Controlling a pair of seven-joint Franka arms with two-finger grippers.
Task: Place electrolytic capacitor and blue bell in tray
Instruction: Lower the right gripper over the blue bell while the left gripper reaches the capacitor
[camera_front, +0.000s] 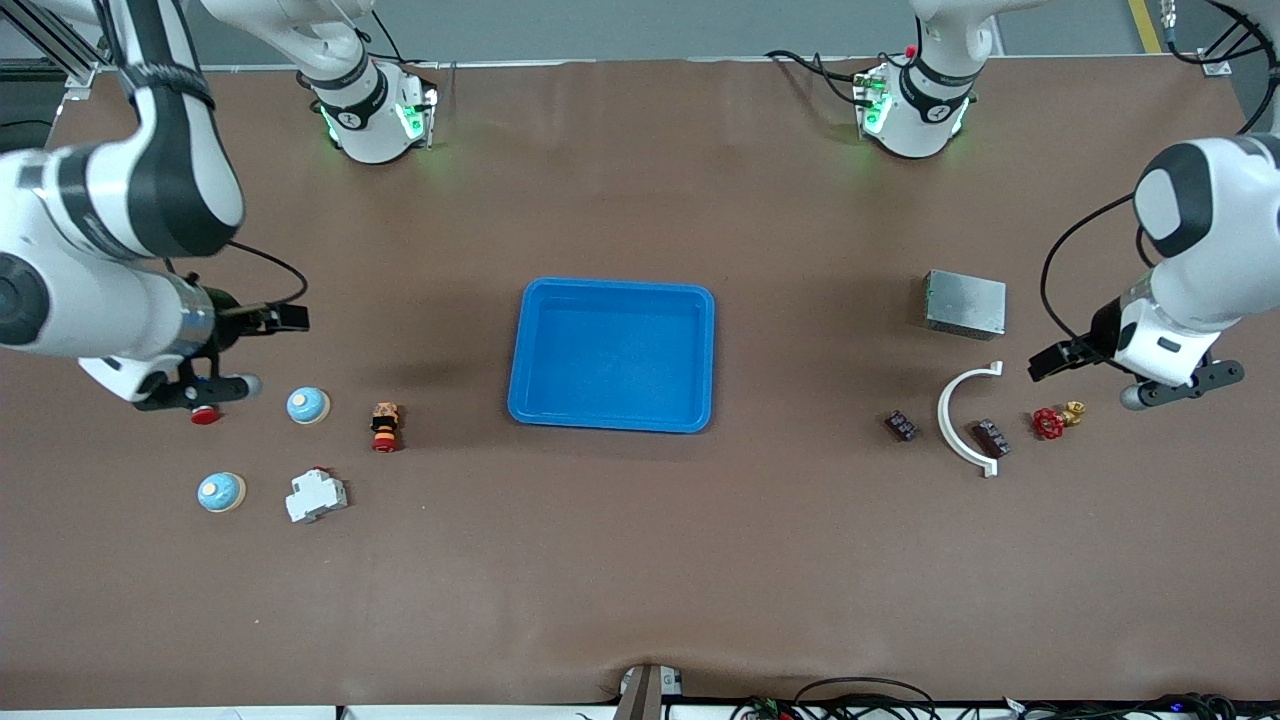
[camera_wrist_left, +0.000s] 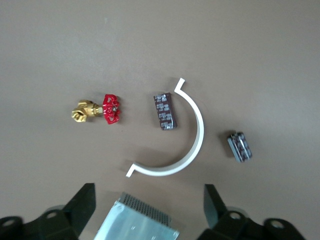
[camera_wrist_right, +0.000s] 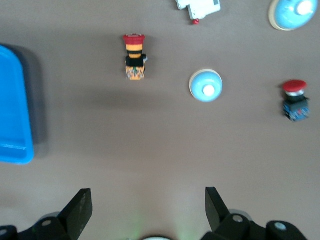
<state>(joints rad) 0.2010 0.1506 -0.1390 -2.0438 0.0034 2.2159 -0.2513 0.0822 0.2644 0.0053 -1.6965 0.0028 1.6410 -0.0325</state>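
The bright-blue tray (camera_front: 612, 405) lies mid-table with nothing in it; its corner (camera_wrist_right: 14, 110) shows in the right wrist view. Two dark electrolytic capacitors (camera_front: 902, 425) (camera_front: 992, 438) lie toward the left arm's end, one on each side of a white curved clip (camera_front: 960, 415); the left wrist view shows both capacitors (camera_wrist_left: 165, 111) (camera_wrist_left: 239, 146). Two blue bells (camera_front: 308, 405) (camera_front: 221, 492) sit toward the right arm's end, and both bells (camera_wrist_right: 205, 85) (camera_wrist_right: 292, 12) show in the right wrist view. My left gripper (camera_front: 1165, 378) (camera_wrist_left: 149, 205) hangs open in the air beside a valve. My right gripper (camera_front: 185, 388) (camera_wrist_right: 148, 207) hangs open beside a red button.
A grey metal box (camera_front: 965, 303) (camera_wrist_left: 137, 222) and a red-handled brass valve (camera_front: 1055, 420) (camera_wrist_left: 97, 110) lie at the left arm's end. By the bells are a red push button (camera_front: 205, 414), an orange emergency-stop switch (camera_front: 385, 426) and a white breaker (camera_front: 316, 495).
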